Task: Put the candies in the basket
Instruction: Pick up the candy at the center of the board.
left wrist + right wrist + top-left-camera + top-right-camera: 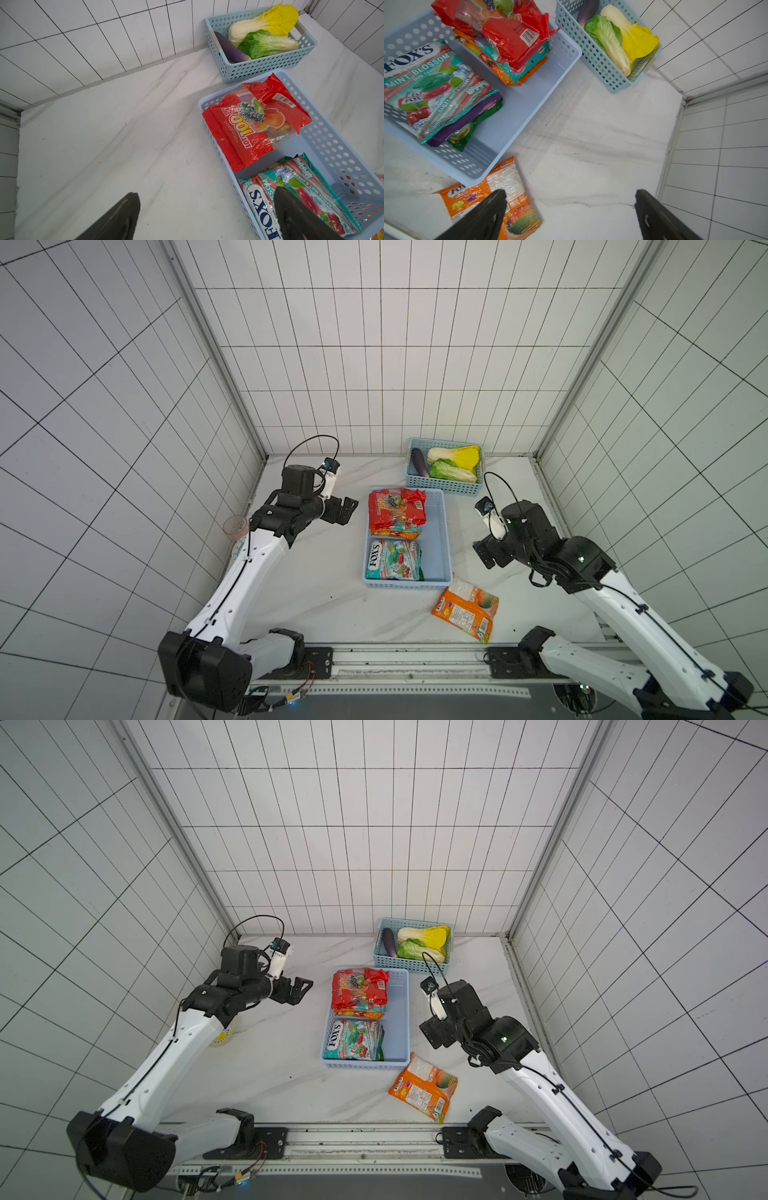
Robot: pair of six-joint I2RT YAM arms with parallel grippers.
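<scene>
Both top views: one candy bag is not in. The orange bag [465,608] lies flat on the bench [316,572], just outside the near right corner of the basket [436,539], with one end at the corner wall. The right tool [484,556] is spread wide and empty, beside the basket's right wall. The orange bag sits nearer the robot base, apart from it. Right wrist view: the bag shows behind one finger [483,218], mostly off to that side of the gap.

The left tool [348,511] is also spread wide with nothing in it. It sits off the basket's left side, level with the far stack, apart.

In the basket, the far stack has the red bag [397,508] on top. The near stack has the teal FOX'S bag [392,560] on top, with a purple bag [467,118] and a green bag [467,133] under it.

The small teal basket [444,488] by the back wall holds a yellow cabbage [455,456], a green cabbage [453,470] and an aubergine [419,462].
</scene>
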